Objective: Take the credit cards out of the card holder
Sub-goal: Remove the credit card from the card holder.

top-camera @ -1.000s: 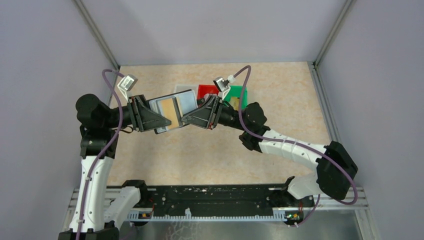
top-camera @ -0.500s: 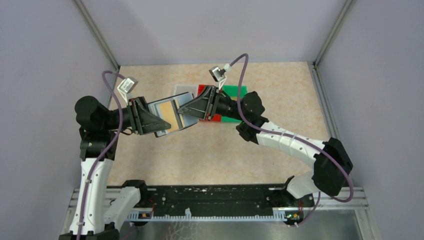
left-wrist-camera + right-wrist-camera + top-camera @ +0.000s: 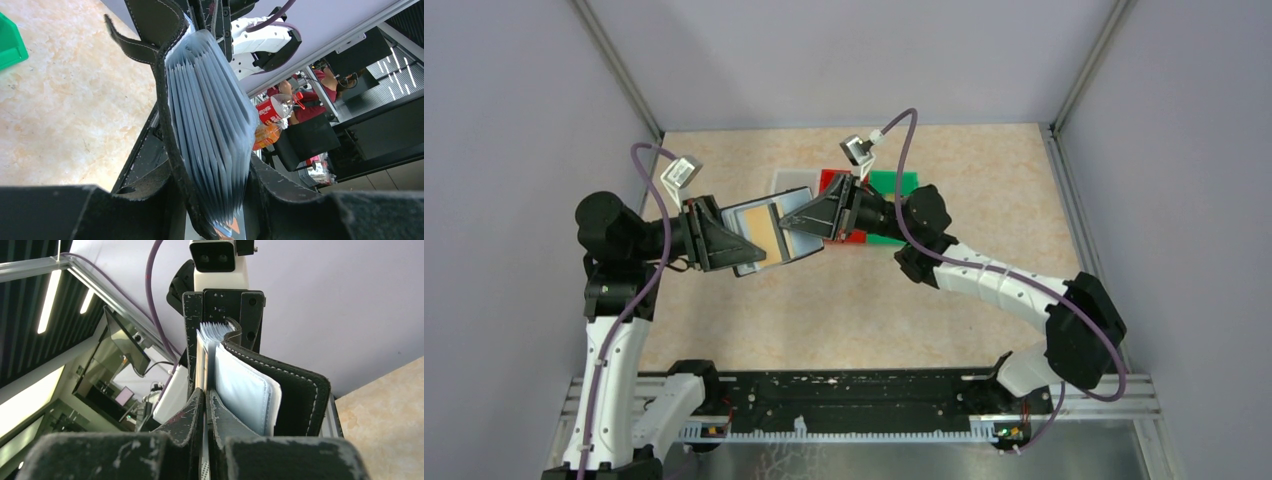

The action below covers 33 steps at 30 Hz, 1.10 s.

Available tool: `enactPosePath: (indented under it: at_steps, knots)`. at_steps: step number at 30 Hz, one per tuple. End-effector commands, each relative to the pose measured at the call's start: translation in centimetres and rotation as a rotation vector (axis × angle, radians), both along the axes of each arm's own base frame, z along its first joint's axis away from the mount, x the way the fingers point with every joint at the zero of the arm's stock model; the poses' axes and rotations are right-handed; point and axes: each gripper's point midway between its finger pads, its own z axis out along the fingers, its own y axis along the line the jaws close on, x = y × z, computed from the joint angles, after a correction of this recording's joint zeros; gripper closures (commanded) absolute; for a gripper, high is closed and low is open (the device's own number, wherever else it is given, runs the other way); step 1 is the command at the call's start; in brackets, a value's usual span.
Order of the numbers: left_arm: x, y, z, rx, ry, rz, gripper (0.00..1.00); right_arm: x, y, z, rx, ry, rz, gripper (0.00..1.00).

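Note:
The black card holder (image 3: 742, 232) hangs open above the table, with a fan of clear sleeves. My left gripper (image 3: 746, 247) is shut on it; in the left wrist view the holder (image 3: 172, 125) and its sleeves sit between my fingers, around the gripper's midpoint (image 3: 215, 200), and the strap tab (image 3: 125, 44) sticks out. A gold/tan credit card (image 3: 792, 242) shows near the holder's middle. My right gripper (image 3: 796, 226) is shut on a thin card edge (image 3: 201, 362), seen at the jaws in the right wrist view (image 3: 205, 407). The holder's cover (image 3: 300, 390) is just right of it. Other cards are hidden.
A white bin (image 3: 789, 181), a red bin (image 3: 831, 180) and a green bin (image 3: 894, 182) stand on the table behind and under my right gripper. The green bin's corner (image 3: 10, 45) shows in the left wrist view. Walls enclose the table on three sides.
My right arm has risen a little. My left gripper and the holder have barely moved.

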Motion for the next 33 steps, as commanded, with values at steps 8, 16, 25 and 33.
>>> enactPosePath:
  at_steps: [8,16,25,33]
  knots:
    - [-1.2,-0.1,1.5,-0.007,-0.107,-0.014,0.77,0.7,-2.0,-0.1,0.067,0.005,-0.075,1.00]
    - [-1.0,-0.1,1.3,-0.006,-0.099,-0.017,0.86,0.5,-1.7,-0.3,0.059,0.003,-0.065,0.83]
    - [0.0,-0.1,0.7,0.008,-0.089,0.010,1.00,-0.5,-1.1,-0.4,0.071,0.008,-0.001,0.72]
    - [0.7,0.0,0.4,0.024,-0.099,0.049,1.00,-0.8,-0.6,-0.4,0.039,-0.005,0.021,0.75]
